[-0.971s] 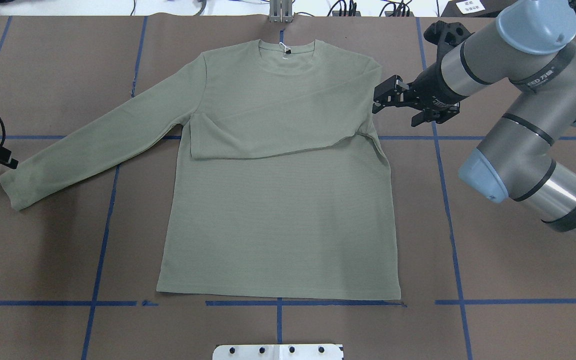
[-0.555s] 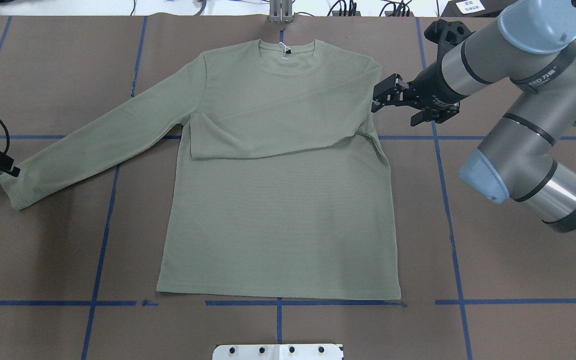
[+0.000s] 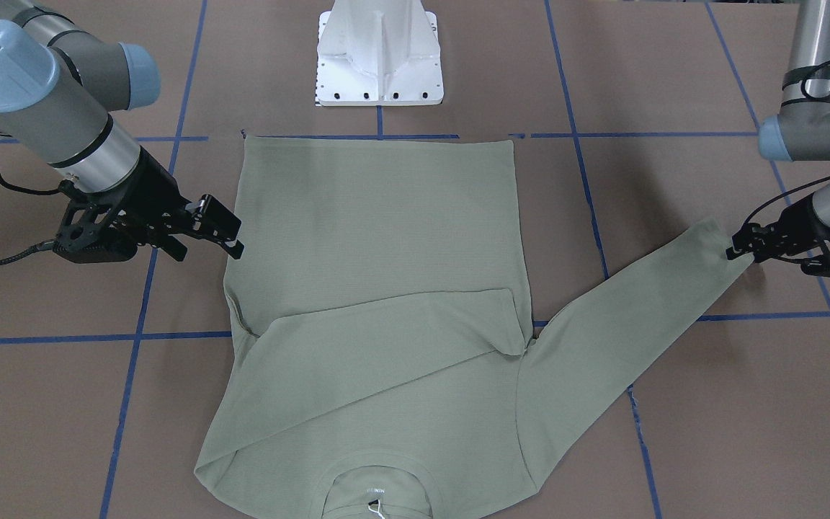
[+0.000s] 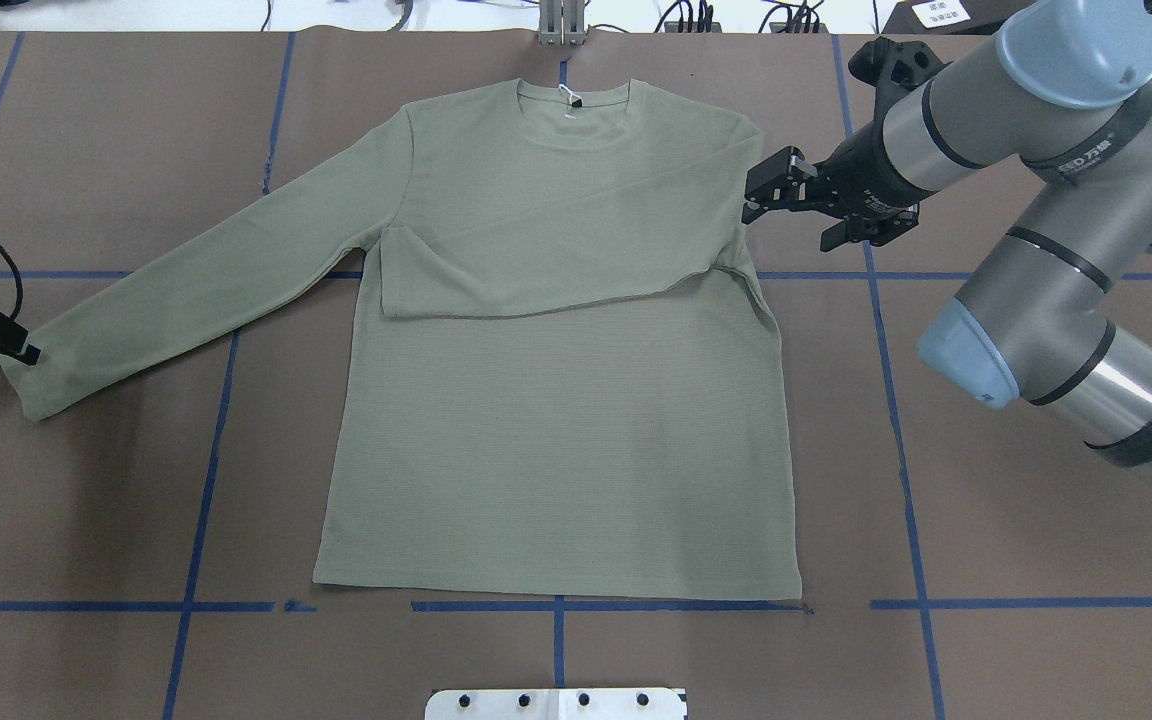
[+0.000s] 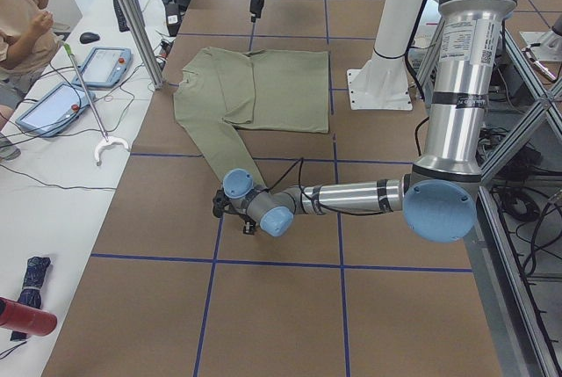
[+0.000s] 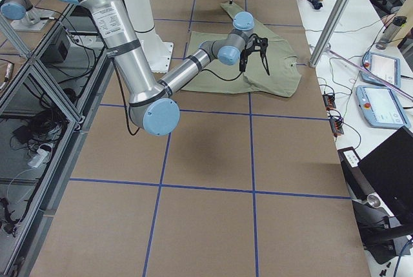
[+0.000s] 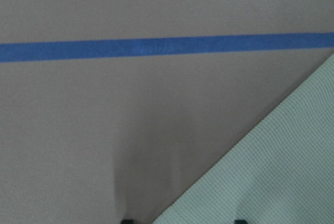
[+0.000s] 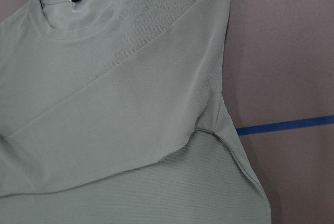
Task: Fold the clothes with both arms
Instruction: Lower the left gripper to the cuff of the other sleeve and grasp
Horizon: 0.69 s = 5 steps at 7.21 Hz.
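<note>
One sleeve (image 4: 556,250) folded across the chest of the shirt (image 4: 556,450), spread flat on the table (image 4: 986,500); other sleeve (image 4: 196,270) and body left to fold. Right end effector (image 4: 758,190) apart beside the shoulder; left end effector (image 4: 16,345) at the cuff, seemingly apart.

Sage shirt (image 4: 556,450) flat; one sleeve folded across chest; other outstretched

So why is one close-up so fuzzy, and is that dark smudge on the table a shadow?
Left wrist view: soft focus, likely too close to the table; blue tape and shirt edge look blurry, with a faint shadow below the tape. Right wrist view: sharp, knit texture clear. Overhead view: even light, soft shadow beside the sleeve cuff.
</note>
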### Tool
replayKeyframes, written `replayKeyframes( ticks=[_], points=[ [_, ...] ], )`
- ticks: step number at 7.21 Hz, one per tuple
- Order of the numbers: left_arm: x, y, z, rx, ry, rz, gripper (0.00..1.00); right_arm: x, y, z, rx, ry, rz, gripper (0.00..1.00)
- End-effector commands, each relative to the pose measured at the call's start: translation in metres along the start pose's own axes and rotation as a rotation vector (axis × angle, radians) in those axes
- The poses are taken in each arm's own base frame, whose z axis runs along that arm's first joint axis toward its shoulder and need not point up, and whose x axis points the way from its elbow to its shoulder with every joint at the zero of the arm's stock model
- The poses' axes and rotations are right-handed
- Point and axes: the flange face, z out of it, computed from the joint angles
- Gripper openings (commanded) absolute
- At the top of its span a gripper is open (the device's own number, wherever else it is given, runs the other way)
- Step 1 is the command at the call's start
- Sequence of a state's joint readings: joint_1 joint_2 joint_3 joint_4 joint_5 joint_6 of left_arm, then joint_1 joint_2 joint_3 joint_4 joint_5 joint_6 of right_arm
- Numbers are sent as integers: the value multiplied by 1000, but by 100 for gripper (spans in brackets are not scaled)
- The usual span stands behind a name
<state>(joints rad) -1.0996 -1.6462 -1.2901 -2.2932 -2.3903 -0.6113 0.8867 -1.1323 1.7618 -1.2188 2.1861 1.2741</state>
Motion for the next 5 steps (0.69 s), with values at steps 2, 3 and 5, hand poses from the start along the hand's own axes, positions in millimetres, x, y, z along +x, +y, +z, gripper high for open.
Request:
replayKeyframes(
  ticks=[2, 3, 5],
  points=[
    [27, -4, -18, 26, 35, 48, 0, 4, 0, 2, -2, 6, 5, 100],
    [41, -6, -30, 47, 49, 69, 0, 7, 1, 3, -4, 9, 7, 100],
    [92, -6, -63, 72, 133, 126, 0, 16, 1, 5, -17, 17, -4, 100]
  ],
)
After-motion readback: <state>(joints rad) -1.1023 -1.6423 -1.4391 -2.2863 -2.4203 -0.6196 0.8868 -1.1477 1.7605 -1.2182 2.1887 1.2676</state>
